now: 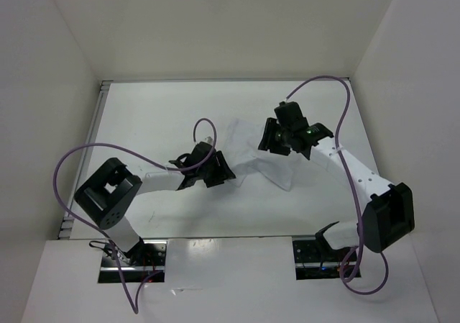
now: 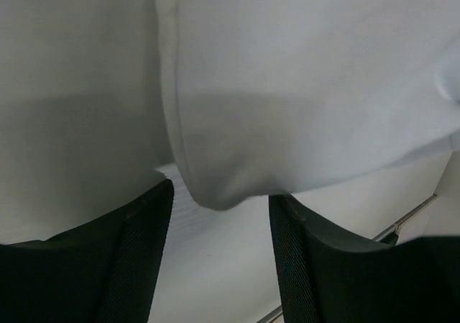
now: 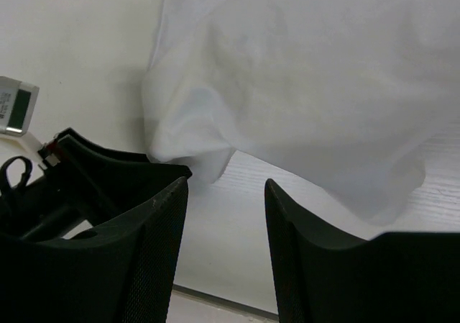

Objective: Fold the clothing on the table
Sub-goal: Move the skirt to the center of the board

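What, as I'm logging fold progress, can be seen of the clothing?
The clothing is plain white, thin, soft-looking fabric, wrinkled and rumpled, lying on the table between the two grippers. One rounded corner sits just ahead of the open left gripper; a bunched edge sits before the open right gripper. Neither visibly clamps it.

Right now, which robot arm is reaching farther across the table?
The right arm. Its jaws hang over the far part of the cloth, well out across the table. The left arm reaches less far, with its jaws by the cloth's left edge.
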Robot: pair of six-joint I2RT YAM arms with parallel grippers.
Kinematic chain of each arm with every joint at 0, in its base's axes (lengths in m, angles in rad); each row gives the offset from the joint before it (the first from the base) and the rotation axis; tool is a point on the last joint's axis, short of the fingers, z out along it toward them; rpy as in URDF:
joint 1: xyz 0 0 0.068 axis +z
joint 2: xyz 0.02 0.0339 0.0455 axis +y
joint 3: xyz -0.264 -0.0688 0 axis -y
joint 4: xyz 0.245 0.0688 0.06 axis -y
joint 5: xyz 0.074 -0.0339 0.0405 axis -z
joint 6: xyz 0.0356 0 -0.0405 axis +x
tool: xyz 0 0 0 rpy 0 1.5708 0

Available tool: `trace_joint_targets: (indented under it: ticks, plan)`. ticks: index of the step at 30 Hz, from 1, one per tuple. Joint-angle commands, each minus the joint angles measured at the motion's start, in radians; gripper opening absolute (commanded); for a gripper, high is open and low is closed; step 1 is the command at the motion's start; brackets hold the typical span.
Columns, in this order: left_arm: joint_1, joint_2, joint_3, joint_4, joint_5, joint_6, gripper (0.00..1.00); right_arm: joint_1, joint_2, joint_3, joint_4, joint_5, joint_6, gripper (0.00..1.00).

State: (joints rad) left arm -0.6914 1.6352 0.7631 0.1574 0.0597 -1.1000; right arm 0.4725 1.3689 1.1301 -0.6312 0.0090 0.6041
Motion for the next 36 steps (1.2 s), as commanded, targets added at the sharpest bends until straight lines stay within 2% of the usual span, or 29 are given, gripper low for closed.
trace_joint_targets:
  ticks: [1, 4, 8, 9, 12, 15, 18, 20, 21, 22, 24, 26, 30, 32, 36]
  plan:
    - [-0.011, 0.052, 0.044, 0.064, -0.038, -0.038, 0.6, -0.006, -0.054, -0.007, -0.019, 0.031, -0.015, 0.53]
    - [-0.02, 0.072, 0.054, 0.064, -0.064, -0.049, 0.53, -0.006, -0.065, -0.016, -0.028, 0.04, -0.024, 0.53]
    - [-0.02, 0.072, 0.054, 0.073, -0.09, -0.067, 0.38, -0.015, -0.086, -0.016, -0.039, 0.049, -0.024, 0.53]
    - [-0.02, 0.072, 0.054, 0.073, -0.101, -0.067, 0.26, -0.015, -0.087, -0.027, -0.039, 0.049, -0.024, 0.53]
    - [-0.02, 0.058, 0.102, 0.048, -0.071, -0.067, 0.02, -0.015, -0.106, -0.039, -0.039, 0.049, -0.015, 0.53]
    - [-0.02, -0.024, 0.162, 0.003, -0.018, 0.011, 0.0, -0.015, -0.116, -0.078, -0.039, 0.04, -0.006, 0.54]
    - [-0.02, -0.092, 0.324, -0.118, 0.032, 0.121, 0.0, -0.015, -0.154, -0.099, -0.039, 0.066, 0.017, 0.55]
    - [-0.02, -0.092, 0.487, -0.207, 0.13, 0.213, 0.0, -0.015, -0.172, -0.108, -0.039, 0.107, 0.026, 0.57]
    - [-0.02, -0.092, 0.528, -0.217, 0.225, 0.236, 0.0, -0.024, -0.186, -0.108, -0.05, 0.117, 0.026, 0.57]
    - [-0.011, -0.092, 0.553, -0.217, 0.226, 0.236, 0.0, -0.035, -0.186, -0.108, -0.05, 0.117, 0.026, 0.58]
    - [0.021, -0.138, 0.553, -0.19, 0.264, 0.2, 0.0, -0.035, -0.195, -0.108, -0.062, 0.129, 0.026, 0.58]
    - [0.053, -0.187, 0.452, -0.177, 0.214, 0.164, 0.0, -0.044, -0.195, -0.108, -0.062, 0.129, 0.036, 0.58]
    - [0.18, -0.178, 0.277, -0.187, 0.232, 0.126, 0.0, -0.044, -0.205, -0.127, -0.051, 0.089, 0.036, 0.58]
    - [0.204, -0.152, 0.192, -0.187, 0.244, 0.117, 0.0, -0.044, -0.186, -0.138, -0.042, 0.065, 0.036, 0.58]
    - [0.236, -0.136, 0.125, -0.187, 0.24, 0.117, 0.0, -0.044, -0.108, -0.138, -0.021, -0.021, 0.017, 0.58]
